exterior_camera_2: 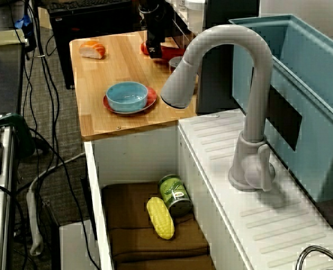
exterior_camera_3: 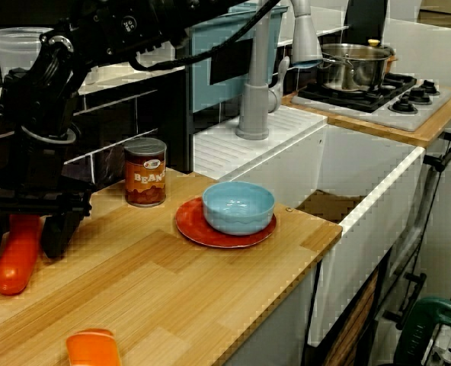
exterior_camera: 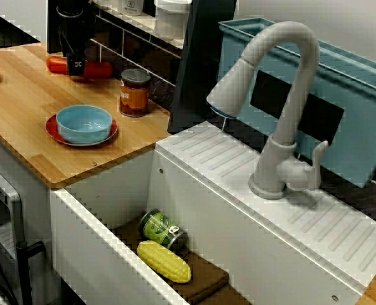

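Note:
My gripper (exterior_camera_3: 23,236) stands at the back of the wooden counter (exterior_camera_3: 172,290), pointing straight down. Its two black fingers (exterior_camera_3: 58,232) press against both sides of a long red-orange vegetable (exterior_camera_3: 12,271), which still lies on the wood. In the view from above the gripper (exterior_camera: 77,67) hides the vegetable's middle, and its red end (exterior_camera: 100,70) sticks out to the right. The view from the side shows the gripper (exterior_camera_2: 153,49) with the red vegetable (exterior_camera_2: 169,53) at the counter's far edge.
A beans can (exterior_camera_3: 145,171) stands close by, and a blue bowl (exterior_camera: 83,122) sits on a red plate (exterior_camera: 51,130). A salmon sushi piece (exterior_camera_2: 92,49) lies at the counter's corner. The sink (exterior_camera: 99,254) holds a green can (exterior_camera: 162,229) and corn (exterior_camera: 164,260). A faucet (exterior_camera: 283,95) rises behind it.

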You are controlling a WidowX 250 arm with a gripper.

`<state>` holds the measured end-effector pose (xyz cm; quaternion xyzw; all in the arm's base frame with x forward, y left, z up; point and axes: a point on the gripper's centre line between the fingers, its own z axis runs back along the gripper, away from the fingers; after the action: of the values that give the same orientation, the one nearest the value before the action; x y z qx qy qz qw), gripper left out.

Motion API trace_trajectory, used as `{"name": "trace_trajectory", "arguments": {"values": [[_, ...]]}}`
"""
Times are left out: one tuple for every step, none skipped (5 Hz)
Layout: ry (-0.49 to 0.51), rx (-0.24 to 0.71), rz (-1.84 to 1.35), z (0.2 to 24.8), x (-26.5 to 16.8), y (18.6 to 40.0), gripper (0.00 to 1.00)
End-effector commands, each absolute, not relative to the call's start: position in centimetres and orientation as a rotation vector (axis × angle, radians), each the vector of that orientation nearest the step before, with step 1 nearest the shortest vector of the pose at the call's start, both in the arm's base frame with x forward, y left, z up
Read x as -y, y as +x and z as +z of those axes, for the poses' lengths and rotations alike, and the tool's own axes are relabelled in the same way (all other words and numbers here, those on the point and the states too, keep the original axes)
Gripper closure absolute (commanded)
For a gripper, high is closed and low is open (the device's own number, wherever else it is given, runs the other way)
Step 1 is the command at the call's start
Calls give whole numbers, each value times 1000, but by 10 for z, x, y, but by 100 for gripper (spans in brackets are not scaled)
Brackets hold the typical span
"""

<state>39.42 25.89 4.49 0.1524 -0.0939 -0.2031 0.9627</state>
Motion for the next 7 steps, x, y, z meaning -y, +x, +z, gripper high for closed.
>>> {"name": "trace_trajectory", "arguments": {"values": [[359, 221, -380, 71, -265, 399, 100], [361, 225, -380, 72, -264, 397, 100], [362, 226, -382, 73, -263, 395, 100], [351, 226, -378, 75, -263, 392, 100], [339, 223, -377, 78, -263, 388, 100], [318, 227, -378, 83, -264, 382, 100], [307, 235, -377, 89, -265, 377, 100]]}}
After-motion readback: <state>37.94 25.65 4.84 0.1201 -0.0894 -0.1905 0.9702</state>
